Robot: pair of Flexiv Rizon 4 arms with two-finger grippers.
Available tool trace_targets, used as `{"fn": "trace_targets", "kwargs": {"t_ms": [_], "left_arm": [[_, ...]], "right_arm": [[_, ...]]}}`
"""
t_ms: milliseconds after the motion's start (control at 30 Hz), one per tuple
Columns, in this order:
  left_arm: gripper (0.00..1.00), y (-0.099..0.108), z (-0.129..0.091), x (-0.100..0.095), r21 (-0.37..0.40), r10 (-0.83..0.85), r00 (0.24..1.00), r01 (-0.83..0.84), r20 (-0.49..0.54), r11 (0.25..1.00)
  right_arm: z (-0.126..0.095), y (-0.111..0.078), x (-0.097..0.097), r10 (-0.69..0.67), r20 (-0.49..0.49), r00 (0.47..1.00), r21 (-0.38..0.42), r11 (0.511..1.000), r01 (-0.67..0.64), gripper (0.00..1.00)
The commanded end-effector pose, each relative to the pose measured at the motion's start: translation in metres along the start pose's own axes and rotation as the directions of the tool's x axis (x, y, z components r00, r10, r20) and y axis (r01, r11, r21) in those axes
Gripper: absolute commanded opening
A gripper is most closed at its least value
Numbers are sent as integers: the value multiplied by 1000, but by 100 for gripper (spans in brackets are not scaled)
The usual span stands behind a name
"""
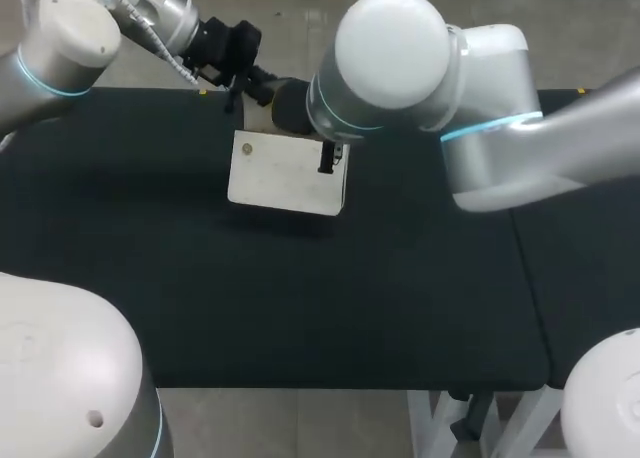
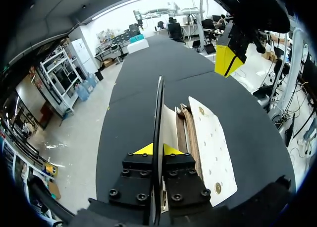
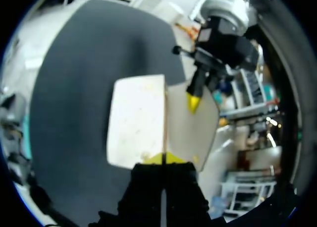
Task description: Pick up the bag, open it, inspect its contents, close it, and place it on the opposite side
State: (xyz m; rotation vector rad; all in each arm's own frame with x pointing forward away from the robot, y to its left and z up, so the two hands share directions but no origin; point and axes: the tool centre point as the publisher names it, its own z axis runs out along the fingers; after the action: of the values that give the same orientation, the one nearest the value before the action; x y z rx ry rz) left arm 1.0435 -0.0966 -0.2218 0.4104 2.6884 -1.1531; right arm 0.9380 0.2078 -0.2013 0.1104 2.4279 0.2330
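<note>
Closest in, the left hand [image 2: 157, 148] is clamped on a thin flap of the bag [image 1: 285, 173]. The flap stands upright between its yellow tips and shows edge-on in the left wrist view. Beside that raised flap the bag is open, with brown inner layers showing and a pale panel dotted with small holes next to them. The bag is held up off the black counter [image 1: 300, 298], toward its far side and about midway across. The right hand [image 3: 163, 157] has its tips drawn together above the bag's right edge; whether it pinches any of the bag I cannot tell. In the right wrist view the left hand's yellow tip sits just ahead of it, over the shadowed flap. In the head view the left arm [image 1: 60, 38] comes in from the far left corner, and the large joint of the right arm [image 1: 500, 108] covers part of the bag's far edge.
</note>
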Motion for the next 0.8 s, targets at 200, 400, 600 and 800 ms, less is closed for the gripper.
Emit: {"fn": "trace_targets", "kwargs": {"t_ms": [200,400,600,800], "left_arm": [[0,-5,-3,7,27,0,1000,0,5,1000],[0,-8,-1,11,28,-6,1000,6,3,1000],[0,-9,1,16,25,-20,1000,20,-6,999],[0,-10,-1,21,23,-43,999,43,-3,999]], "right_arm": [[35,1,-2,-28,-17,999,4,1000,28,0],[53,-1,-2,-21,-25,999,10,1000,21,0],[68,-3,-2,-18,-30,999,38,999,19,0],[80,-6,-4,-22,-32,999,74,997,24,0]]}}
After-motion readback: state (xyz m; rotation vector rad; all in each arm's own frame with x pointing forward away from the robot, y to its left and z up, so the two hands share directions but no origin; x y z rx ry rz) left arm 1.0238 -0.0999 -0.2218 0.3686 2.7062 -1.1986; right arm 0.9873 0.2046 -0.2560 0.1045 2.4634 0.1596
